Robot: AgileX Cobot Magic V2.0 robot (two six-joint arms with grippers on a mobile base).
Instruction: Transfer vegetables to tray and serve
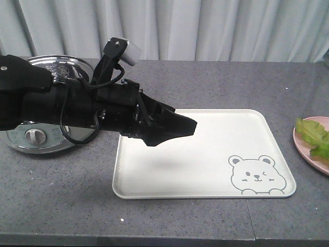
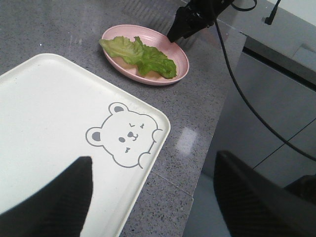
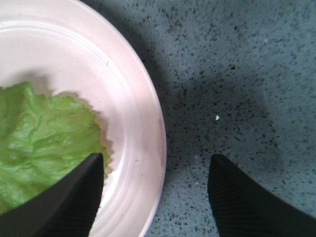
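The cream-white tray [image 1: 205,164] with its bear drawing [image 1: 257,175] lies bare on the grey countertop; it also shows in the left wrist view [image 2: 49,113]. Green lettuce leaves [image 2: 143,54] lie on a round pink plate [image 2: 148,80] to the right of the tray, at the right edge of the front view [image 1: 311,133]. My left gripper [image 1: 187,126] hovers over the tray's left part, open and empty [image 2: 152,156]. My right gripper [image 3: 157,156] is open and straddles the plate's rim [image 3: 133,98], one finger over the lettuce edge [image 3: 39,143], the other over the counter.
A round silver lidded pot [image 1: 41,136] stands at the back left, partly behind my left arm. The countertop's edge runs in front of the tray and plate, with a drop to the floor [image 2: 256,108]. Black cables [image 2: 237,84] hang from the right arm.
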